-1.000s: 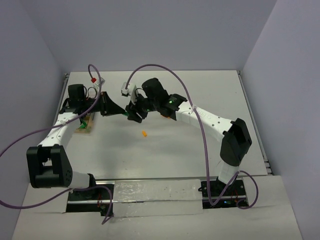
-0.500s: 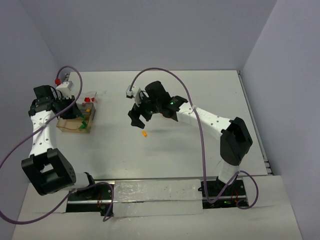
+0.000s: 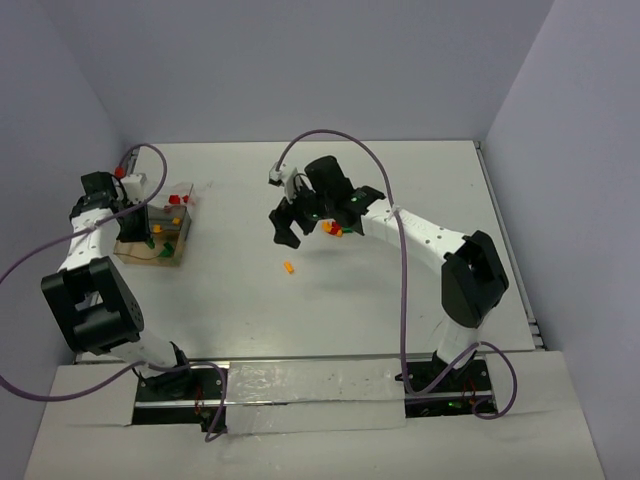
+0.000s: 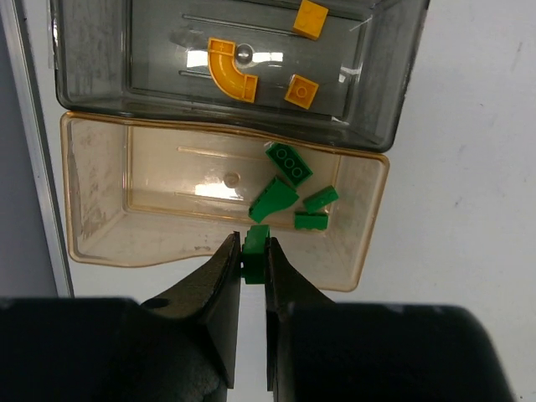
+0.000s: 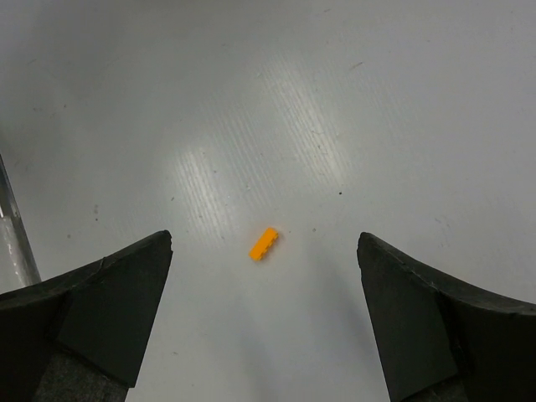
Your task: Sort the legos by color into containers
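Two robot arms work at a white tabletop (image 3: 350, 310). The left tool (image 4: 254, 251), its fingers pressed nearly together, pinches one green brick (image 4: 256, 234) over the near wall of the tan tray (image 4: 100, 243). That tray is one of the containers (image 3: 168, 256), which stand in a row at the tabletop's left side.

Four more green legos (image 4: 289, 162) lie loose on the tray's floor, toward its right end: a studded flat piece, a wedge and two small slopes. In the adjoining grey tray (image 4: 92, 84) sit three orange-yellow legos (image 4: 230, 69), one a curved quarter-arch and two small squares. Red legos (image 3: 175, 200) show in the far tray in the overhead view, too small to count.

Well apart from the trays, the right tool (image 3: 288, 225) hangs over the middle of the tabletop, its fingers spread wide and gripping nothing. Beneath it, between the two fingers in the wrist view, a single orange brick (image 5: 263, 244) lies flat on the bare surface. It is small and oblong.
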`<action>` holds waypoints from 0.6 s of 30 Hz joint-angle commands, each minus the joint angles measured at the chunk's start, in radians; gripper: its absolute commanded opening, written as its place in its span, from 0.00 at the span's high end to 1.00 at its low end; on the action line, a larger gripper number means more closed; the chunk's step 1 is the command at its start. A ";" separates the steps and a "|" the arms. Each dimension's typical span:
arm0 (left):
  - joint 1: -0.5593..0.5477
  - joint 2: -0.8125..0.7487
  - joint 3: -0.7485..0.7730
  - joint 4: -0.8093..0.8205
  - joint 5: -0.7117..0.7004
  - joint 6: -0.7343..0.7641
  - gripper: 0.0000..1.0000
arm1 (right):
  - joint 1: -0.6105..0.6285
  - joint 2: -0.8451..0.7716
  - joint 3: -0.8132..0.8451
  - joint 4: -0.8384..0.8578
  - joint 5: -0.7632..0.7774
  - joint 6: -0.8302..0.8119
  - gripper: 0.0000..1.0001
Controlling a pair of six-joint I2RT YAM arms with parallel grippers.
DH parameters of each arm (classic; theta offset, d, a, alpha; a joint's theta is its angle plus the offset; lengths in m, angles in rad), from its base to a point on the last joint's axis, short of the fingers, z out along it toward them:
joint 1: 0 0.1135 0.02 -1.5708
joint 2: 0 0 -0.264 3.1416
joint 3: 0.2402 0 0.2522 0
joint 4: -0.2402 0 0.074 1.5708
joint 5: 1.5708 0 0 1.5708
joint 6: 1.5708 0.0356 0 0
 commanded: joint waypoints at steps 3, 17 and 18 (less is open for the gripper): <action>0.000 0.034 0.018 0.064 -0.002 0.016 0.66 | -0.074 -0.028 -0.011 0.028 -0.027 0.037 0.02; -0.182 -0.078 0.132 -0.092 0.455 0.310 0.42 | -0.417 -0.100 -0.079 0.009 -0.122 0.121 0.02; -0.227 -0.089 0.121 -0.093 0.462 0.339 0.42 | -0.434 -0.101 -0.091 0.011 -0.125 0.124 0.02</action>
